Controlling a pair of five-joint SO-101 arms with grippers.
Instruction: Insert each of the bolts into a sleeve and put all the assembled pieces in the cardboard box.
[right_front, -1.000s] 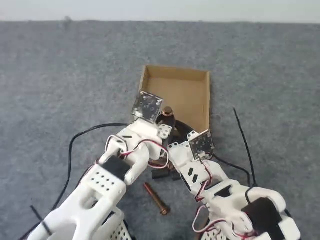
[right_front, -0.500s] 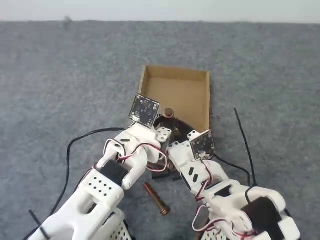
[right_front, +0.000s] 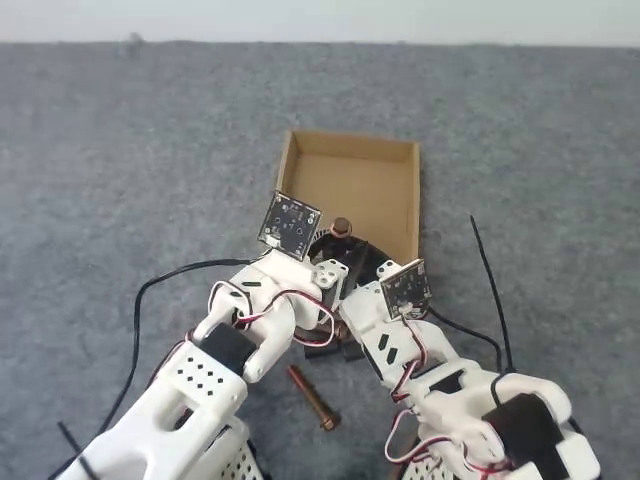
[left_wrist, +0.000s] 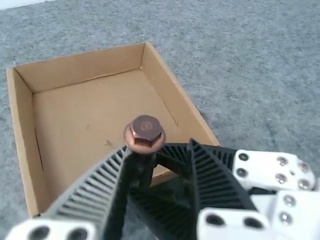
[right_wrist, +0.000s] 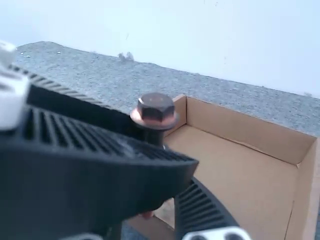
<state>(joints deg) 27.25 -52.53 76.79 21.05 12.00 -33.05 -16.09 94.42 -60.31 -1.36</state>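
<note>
Over the desk, high view: both arms meet at the near wall of the cardboard box (right_front: 349, 146). A bolt (right_front: 340, 226) stands head-up in the right pincer, with the left pincer open close beside it. A second bolt (right_front: 310, 396) lies on the grey desk (right_front: 120, 150), well behind both pincers toward the arm bases.
Left wrist view: the left pincer is open around the bolt's shank, just under the hex head. The open cardboard box (left_wrist: 22, 125) lies just beyond the pincer.
Right wrist view: the bolt (right_wrist: 154, 111) rises above the black pincer bodies, with the cardboard box (right_wrist: 300, 150) just past it. The right pincer holds the bolt.
Step in hand: apparently the first bolt is being mated with a sleeve or carried boxward. The pincers hide whether a sleeve sits on the shank.
Next move: if sleeved, it calls for a short carry forward over the wall and a release inside. If not, it calls for keeping the shank upright for seating. The second bolt is not yet handled.
</note>
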